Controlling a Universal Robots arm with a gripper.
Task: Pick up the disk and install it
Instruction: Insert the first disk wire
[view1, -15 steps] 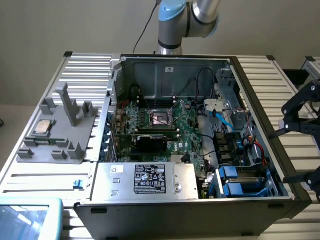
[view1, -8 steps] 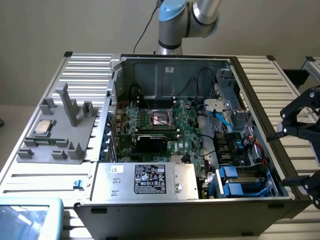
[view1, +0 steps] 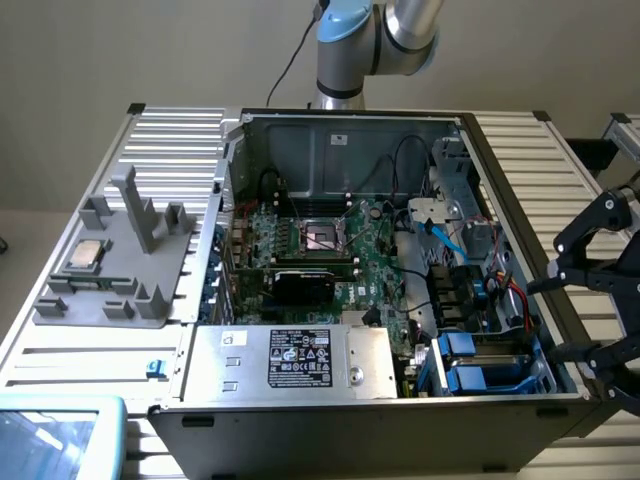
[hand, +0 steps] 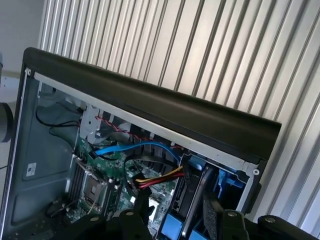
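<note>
The disk (hand: 194, 202) stands edge-on in the drive bay at the front corner of the open computer case (view1: 350, 125), a grey metal slab between blue carrier rails. In the exterior view, blue carriers (view1: 482, 376) fill that bay at the lower right. My black gripper (view1: 572, 312) hangs just outside the case wall on the exterior view's right, beside the bay. It is open, with nothing between its fingers (hand: 220, 220). It touches neither the disk nor the case.
The case lies on a ribbed aluminium table (view1: 560, 170). Inside are the motherboard (view1: 330, 250), blue and red cables (hand: 150, 177) and a silver box with a black label (view1: 300, 360). A grey fixture (view1: 120, 270) with a square chip (view1: 85, 255) sits on the exterior view's left.
</note>
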